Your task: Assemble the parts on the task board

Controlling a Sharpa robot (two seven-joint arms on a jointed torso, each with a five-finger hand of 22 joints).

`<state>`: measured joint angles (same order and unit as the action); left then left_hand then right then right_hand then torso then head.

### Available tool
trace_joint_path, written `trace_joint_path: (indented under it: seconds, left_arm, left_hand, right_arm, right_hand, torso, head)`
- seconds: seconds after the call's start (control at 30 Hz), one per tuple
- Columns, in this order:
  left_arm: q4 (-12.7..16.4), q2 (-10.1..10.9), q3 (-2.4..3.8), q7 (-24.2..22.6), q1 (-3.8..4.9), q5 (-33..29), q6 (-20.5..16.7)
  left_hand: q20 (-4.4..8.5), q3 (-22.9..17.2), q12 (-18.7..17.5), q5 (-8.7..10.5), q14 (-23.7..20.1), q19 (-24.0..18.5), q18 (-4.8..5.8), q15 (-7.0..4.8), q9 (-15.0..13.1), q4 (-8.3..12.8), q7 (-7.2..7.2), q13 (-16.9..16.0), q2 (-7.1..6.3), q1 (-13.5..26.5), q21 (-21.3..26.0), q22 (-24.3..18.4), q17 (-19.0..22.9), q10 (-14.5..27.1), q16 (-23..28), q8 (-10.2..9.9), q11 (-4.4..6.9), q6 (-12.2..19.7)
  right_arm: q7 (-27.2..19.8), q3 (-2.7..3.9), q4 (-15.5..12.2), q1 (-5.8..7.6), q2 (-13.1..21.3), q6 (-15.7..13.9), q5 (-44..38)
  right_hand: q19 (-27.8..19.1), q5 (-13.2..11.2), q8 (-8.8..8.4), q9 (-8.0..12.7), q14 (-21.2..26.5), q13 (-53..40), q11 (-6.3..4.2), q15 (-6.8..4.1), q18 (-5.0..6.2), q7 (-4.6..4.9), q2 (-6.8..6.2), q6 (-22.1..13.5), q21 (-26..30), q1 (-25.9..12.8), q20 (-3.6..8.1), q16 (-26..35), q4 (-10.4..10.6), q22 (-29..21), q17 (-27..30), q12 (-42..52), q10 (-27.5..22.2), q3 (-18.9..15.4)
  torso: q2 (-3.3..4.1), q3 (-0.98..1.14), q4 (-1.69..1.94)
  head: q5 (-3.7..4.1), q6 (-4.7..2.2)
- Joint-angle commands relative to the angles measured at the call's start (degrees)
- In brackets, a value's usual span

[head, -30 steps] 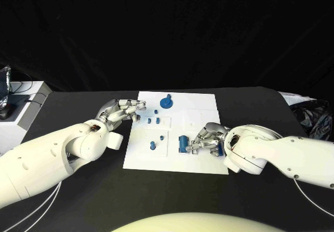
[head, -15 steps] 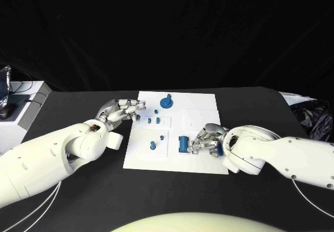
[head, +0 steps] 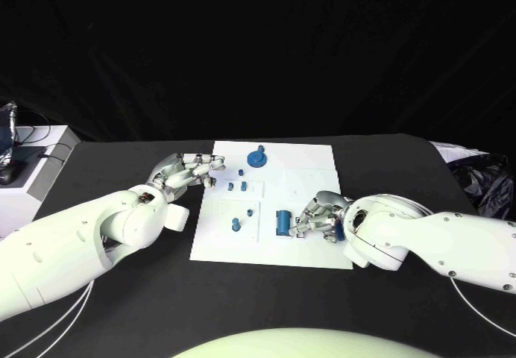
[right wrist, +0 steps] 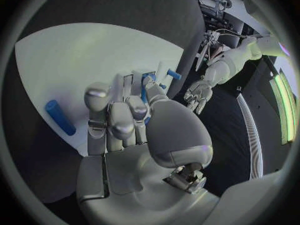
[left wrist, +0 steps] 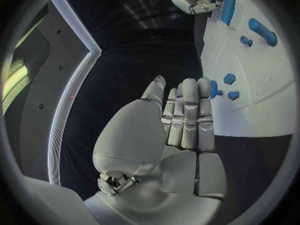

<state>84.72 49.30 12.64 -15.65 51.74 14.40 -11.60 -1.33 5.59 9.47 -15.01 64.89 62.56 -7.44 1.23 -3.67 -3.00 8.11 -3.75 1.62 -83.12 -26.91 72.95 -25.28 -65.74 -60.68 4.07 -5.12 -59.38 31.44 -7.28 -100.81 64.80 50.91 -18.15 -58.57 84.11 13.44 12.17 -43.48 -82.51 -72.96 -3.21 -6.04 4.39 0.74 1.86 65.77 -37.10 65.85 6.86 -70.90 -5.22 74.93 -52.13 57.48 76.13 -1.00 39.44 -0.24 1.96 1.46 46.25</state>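
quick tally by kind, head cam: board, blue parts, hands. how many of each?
task board: 1
blue parts: 8, as far as the head view lets me count (one lies partly behind the right hand)
hands: 2, left hand and right hand
total: 11

We see the matte black table [head: 269, 298] running wide under everything, a black curtain backdrop [head: 258, 67] hanging behind it. Off its left end stands a white box-shaped cabinet [head: 38, 160]; at the right edge lies crinkled black plastic wrap [head: 484, 183].
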Motion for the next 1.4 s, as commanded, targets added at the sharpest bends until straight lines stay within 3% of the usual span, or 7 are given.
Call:
trace_joint_path:
  seconds: [0.03,0.2,0.6,0.93,1.2,1.33,1.4]
  left_arm:
    - [0.2,-0.1,0.04,-0.3,-0.05,0.0,0.9]
    - [0.1,-0.1,0.04,-0.3,-0.05,0.0,0.9]
    - [0.1,-0.2,0.04,-0.3,-0.06,0.0,0.9]
    - [0.0,-0.3,0.04,-0.3,-0.08,0.0,0.9]
    - [0.0,-0.3,0.04,-0.3,-0.1,0.0,0.9]
    - [0.0,-0.3,0.04,-0.3,-0.12,0.0,0.8]
    - [0.0,-0.4,0.04,-0.4,-0.12,0.0,0.8]
  left_hand:
    - [0.03,0.1,0.0,-0.25,-0.4,0.2,0.0,-0.06,0.0,-0.3,0.17,0.0,0.15,-0.1,0.2,0.1,0.1,0.2,0.0,-0.1,-0.12,0.0]
    - [0.03,0.1,0.0,-0.25,-0.4,0.2,0.0,-0.06,0.0,-0.3,0.17,0.0,0.15,-0.1,0.2,0.1,0.1,0.2,0.0,-0.1,-0.12,0.0]
    - [0.04,0.1,0.0,-0.26,-0.4,0.2,0.01,-0.07,0.0,-0.4,0.18,0.0,0.25,-0.1,0.2,0.2,0.1,0.2,0.0,-0.1,-0.11,0.0]
    - [0.04,0.1,0.0,-0.26,-0.4,0.2,0.01,-0.07,0.0,-0.4,0.18,0.0,0.25,-0.1,0.2,0.2,0.1,0.2,0.0,-0.1,-0.11,0.0]
    - [0.04,0.1,0.0,-0.26,-0.4,0.2,0.01,-0.07,0.0,-0.4,0.18,0.0,0.25,-0.1,0.2,0.2,0.1,0.2,0.0,-0.1,-0.11,0.0]
    - [0.04,0.1,0.0,-0.26,-0.4,0.2,0.01,-0.07,0.0,-0.4,0.18,0.0,0.25,-0.1,0.2,0.2,0.1,0.2,0.0,-0.1,-0.11,0.0]
    - [0.04,0.1,0.0,-0.26,-0.4,0.2,0.01,-0.07,0.0,-0.4,0.18,0.0,0.25,-0.1,0.2,0.2,0.1,0.2,0.0,-0.1,-0.11,0.0]
  right_arm:
    - [-0.4,-0.09,-0.2,-0.24,-0.1,-0.7,-1.0]
    - [-0.6,-0.09,-0.2,-0.26,0.2,-1.6,-1.1]
    - [-0.8,-0.08,0.6,-0.28,0.1,-3.4,-2.2]
    - [-3.9,-0.07,0.1,-0.27,0.8,-4.3,0.4]
    - [-6.2,0.21,-1.7,0.2,3.5,-5.2,2.5]
    - [-5.2,0.31,-2.2,1.17,5.8,-2.0,2.8]
    - [-4.4,0.33,-2.2,1.59,6.8,-0.4,2.7]
  right_hand:
    - [2.3,0.2,-0.02,0.0,0.0,-0.1,-0.17,-0.5,-0.5,-0.34,0.17,0.2,-0.2,-0.2,0.37,-0.1,0.2,4.9,-0.1,0.3,0.2,0.1]
    - [2.4,0.2,0.15,-0.1,0.0,-0.1,-0.2,-0.51,-0.52,-0.38,0.22,0.2,-0.4,-0.6,0.39,-0.2,0.6,4.9,-0.2,0.4,0.3,0.0]
    - [2.4,0.8,0.37,-0.3,0.0,-0.2,-0.3,-0.58,-0.55,-0.48,2.06,-0.1,-0.6,-0.6,0.45,-0.2,1.3,4.9,-0.3,0.5,0.4,1.2]
    - [2.3,0.7,0.36,-0.2,0.0,-0.4,-0.08,-0.45,-0.56,-0.19,-0.26,-0.4,-0.4,-1.6,0.4,-0.1,1.5,4.9,-0.1,0.5,0.3,0.4]
    - [2.3,0.6,-1.96,1.8,0.0,-0.3,0.52,0.02,-0.2,0.7,-1.27,-0.5,-0.3,-1.7,-0.06,-0.2,3.5,4.9,-0.1,0.3,-0.2,-1.3]
    - [2.3,0.3,-4.15,3.7,0.1,-0.2,0.78,0.24,0.01,1.18,-0.75,-0.2,-0.5,-1.4,-0.35,-0.1,3.7,4.9,0.1,0.1,-0.3,-1.5]
    - [2.3,0.4,-4.25,3.7,0.1,-0.2,0.82,0.27,0.01,1.15,-0.72,0.1,-0.6,-1.4,-0.37,-0.1,3.8,4.9,0.1,0.1,-0.3,-1.6]
  torso:
    - [-0.02,-0.02,-0.01]
    - [0.0,0.0,0.0]
    - [0.02,0.04,-0.03]
    - [0.03,0.04,0.03]
    - [-0.02,-0.01,-0.01]
    - [-0.01,-0.03,-0.03]
    - [-0.02,-0.05,-0.05]
  head:
    - [0.09,-0.04]
    - [0.14,-0.07]
    - [0.41,-0.11]
    - [0.44,-0.08]
    - [0.59,-0.13]
    - [1.0,-0.34]
    - [1.26,-0.37]
